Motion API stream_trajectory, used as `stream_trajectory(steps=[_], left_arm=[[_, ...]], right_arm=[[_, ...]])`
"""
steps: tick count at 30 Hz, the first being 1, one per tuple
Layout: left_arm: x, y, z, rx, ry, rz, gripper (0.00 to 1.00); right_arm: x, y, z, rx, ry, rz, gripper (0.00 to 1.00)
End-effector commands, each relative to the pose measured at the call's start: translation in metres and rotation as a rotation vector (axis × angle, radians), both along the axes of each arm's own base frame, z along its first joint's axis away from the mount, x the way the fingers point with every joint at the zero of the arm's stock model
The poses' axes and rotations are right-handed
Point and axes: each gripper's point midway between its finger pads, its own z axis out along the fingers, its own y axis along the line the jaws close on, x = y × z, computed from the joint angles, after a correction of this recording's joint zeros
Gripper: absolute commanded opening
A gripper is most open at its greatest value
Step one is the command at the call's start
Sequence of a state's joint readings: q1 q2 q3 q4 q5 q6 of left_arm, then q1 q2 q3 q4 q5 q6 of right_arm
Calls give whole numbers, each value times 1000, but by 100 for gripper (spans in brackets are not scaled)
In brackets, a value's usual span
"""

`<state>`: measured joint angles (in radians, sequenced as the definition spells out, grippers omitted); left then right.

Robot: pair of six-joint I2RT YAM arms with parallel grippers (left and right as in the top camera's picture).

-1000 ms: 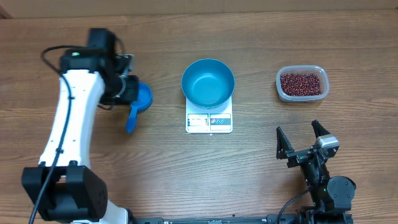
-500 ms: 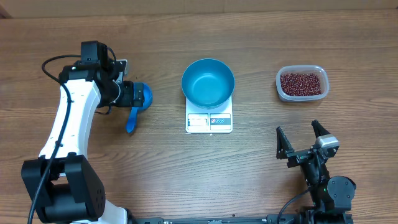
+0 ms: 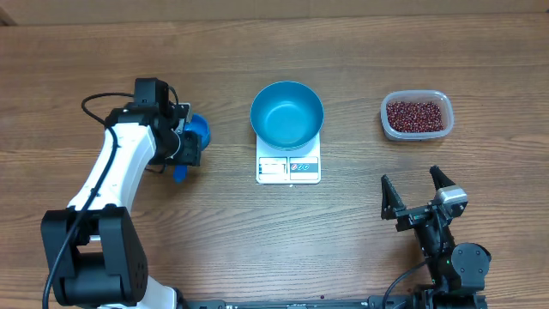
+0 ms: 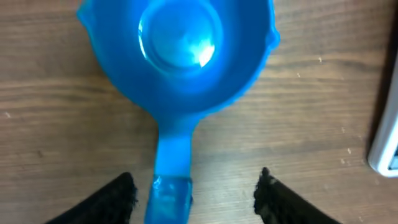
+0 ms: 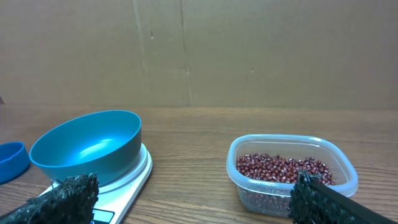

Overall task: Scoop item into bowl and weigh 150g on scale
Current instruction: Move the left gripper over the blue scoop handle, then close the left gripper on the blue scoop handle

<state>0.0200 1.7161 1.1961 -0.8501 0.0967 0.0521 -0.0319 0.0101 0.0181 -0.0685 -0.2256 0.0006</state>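
The beans (image 3: 417,115) lie in the clear tub (image 3: 384,118) at the far right of the worktop (image 3: 343,249), and the empty blue bowl (image 3: 286,114) sits on the scale (image 3: 288,168) at centre, all unmoved from a second ago. To the left, the left claw (image 4: 195,190) has shifted along the blue scoop (image 4: 180,56) and now stands open astride its handle without touching it. The right claw (image 3: 418,199) stays wide open, near right.
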Motion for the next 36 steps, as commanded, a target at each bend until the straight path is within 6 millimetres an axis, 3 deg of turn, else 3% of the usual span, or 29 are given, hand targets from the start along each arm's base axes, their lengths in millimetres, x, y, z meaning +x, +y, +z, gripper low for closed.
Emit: stream_trajectory(steps=[1,8,9,12,15,21,23,24,25,26,31,35,36], left_arm=[[1,3,-5,18,-11,22,57],[-4,2,-25,10,-21,36,50],[-4,0,-28,6,-26,48,43],[-3,-1,-29,6,-35,47,42],[0,-2,-29,-12,-38,116,34],[-4,-10,-29,-32,-15,197,36],[-1,-10,-29,-30,-29,194,43],[2,-10,-28,-32,-41,194,55],[4,-10,-27,-33,-49,193,82],[5,-10,-27,-34,-53,193,100],[3,-10,-28,-32,-47,190,97],[6,-8,-30,-20,-66,193,63],[10,-8,-29,-22,-79,194,60]], right_arm=[[0,1,-2,3,-2,4,100],[0,1,-2,3,-2,4,100],[0,1,-2,3,-2,4,100],[0,1,-2,3,-1,4,100],[0,1,-2,3,-2,4,100],[0,1,-2,3,-1,4,100],[0,1,-2,3,-2,4,100],[0,1,-2,3,-1,4,100],[0,1,-2,3,-1,4,100],[0,1,-2,3,-2,4,100],[0,1,-2,3,-2,4,100],[0,1,-2,3,-2,4,100],[0,1,-2,3,-2,4,100]])
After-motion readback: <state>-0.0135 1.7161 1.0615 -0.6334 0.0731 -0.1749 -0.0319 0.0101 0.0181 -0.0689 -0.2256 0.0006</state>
